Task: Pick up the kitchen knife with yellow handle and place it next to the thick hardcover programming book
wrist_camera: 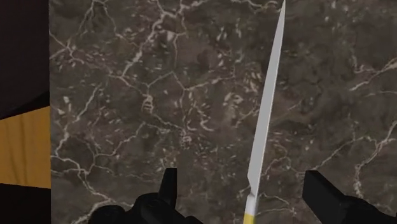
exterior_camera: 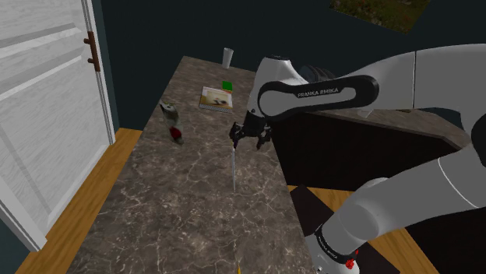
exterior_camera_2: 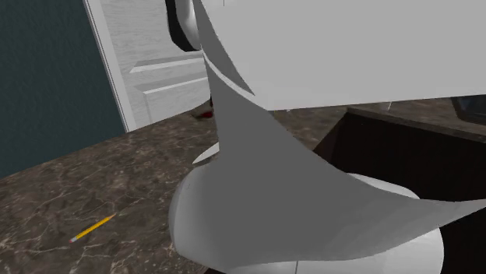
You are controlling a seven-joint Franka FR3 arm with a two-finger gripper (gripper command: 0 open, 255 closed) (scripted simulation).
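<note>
Containers: one pale tumbler (exterior_camera: 227,57) stands upright at the far end of the dark marble counter (exterior_camera: 156,210); its inside cannot be seen from this angle.

Task item: the knife (wrist_camera: 264,114) sits with its long pale blade over the middle of the counter, pointing away from the gripper (wrist_camera: 242,183). The jaws stand wide apart. The knife is between the fingers (wrist_camera: 167,191), touching neither, so it is not gripped. Whether it rests flat on the stone cannot be confirmed.

The book (exterior_camera: 216,99) lies flat towards the far end, well apart from the knife, with a small green block (exterior_camera: 227,86) just beyond it.

Obscured or cut off:
- The knife's yellow handle is cut by the wrist view's edge; in the shoulder view the gripper hides it.
- The white arm (exterior_camera_2: 327,62) blocks most of the second exterior view, leaving a yellow pencil (exterior_camera_2: 93,228) on the counter and part of a white door (exterior_camera_2: 148,70).
- A small bottle-like item (exterior_camera: 169,111) and a red object (exterior_camera: 177,138) near the counter's door-side edge cannot be identified further
</note>
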